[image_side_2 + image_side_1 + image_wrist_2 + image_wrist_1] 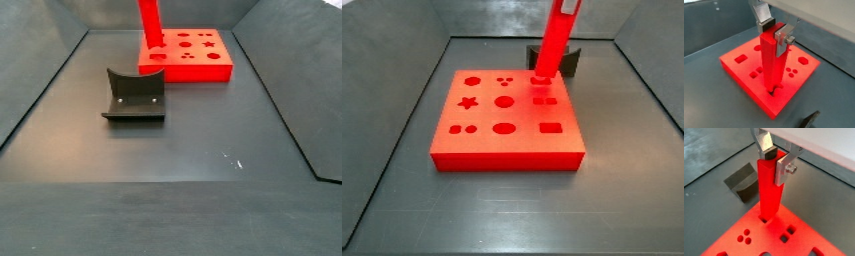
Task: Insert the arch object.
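The arch object (771,188) is a tall red bar standing nearly upright. Its lower end hovers just above a hole near the edge of the red block (744,235) with several shaped holes. The gripper (776,162) is shut on the bar's top end, one silver finger with a dark pad on each side. Both wrist views show this; in a wrist view the bar (769,60) hovers over the block (744,67) by its near corner. In both side views the bar (553,40) (150,22) rises out of frame and a silver fingertip shows in one.
The dark L-shaped fixture (134,95) stands on the grey floor beside the block (201,62), also in a wrist view (743,183) and behind the block in a side view (572,62). Grey bin walls surround the floor.
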